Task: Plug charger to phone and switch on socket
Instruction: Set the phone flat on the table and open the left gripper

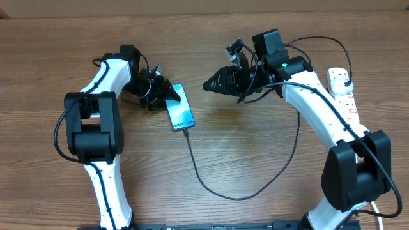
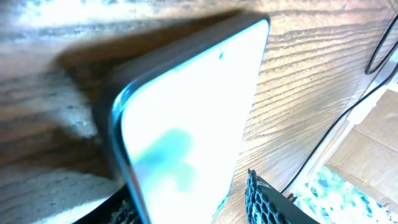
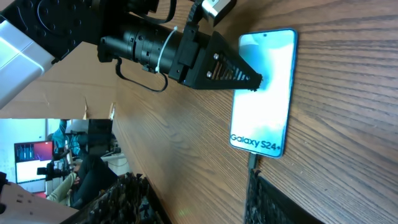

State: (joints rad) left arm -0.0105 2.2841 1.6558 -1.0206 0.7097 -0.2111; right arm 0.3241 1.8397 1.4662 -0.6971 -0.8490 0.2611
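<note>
Lying flat on the table (image 1: 255, 147) just left of centre, the phone (image 1: 180, 107) has its screen lit. The black cable (image 1: 211, 188) meets its lower end and loops away toward the right arm. The connector (image 1: 186, 131) looks seated, though the pictures are too coarse to be sure.

The left gripper (image 1: 165, 96) sits at the phone's upper left edge, its tip touching or just over the glass. Its jaws stand about half open and do not pinch the phone; whether they are still opening cannot be told from here. The right gripper (image 1: 208, 85) hovers to the phone's right, apart from it, with its jaws parted and nothing between them.

The power strip (image 1: 345, 96) lies well apart at the far right edge, so the switch is probably what remains.

The main risk is the left arm dragging the phone as it pulls off, which could tug the connector loose. The right arm could also catch the slack cable on its way to the strip. Its switch is too small to make out here, so a press could land beside it.
</note>
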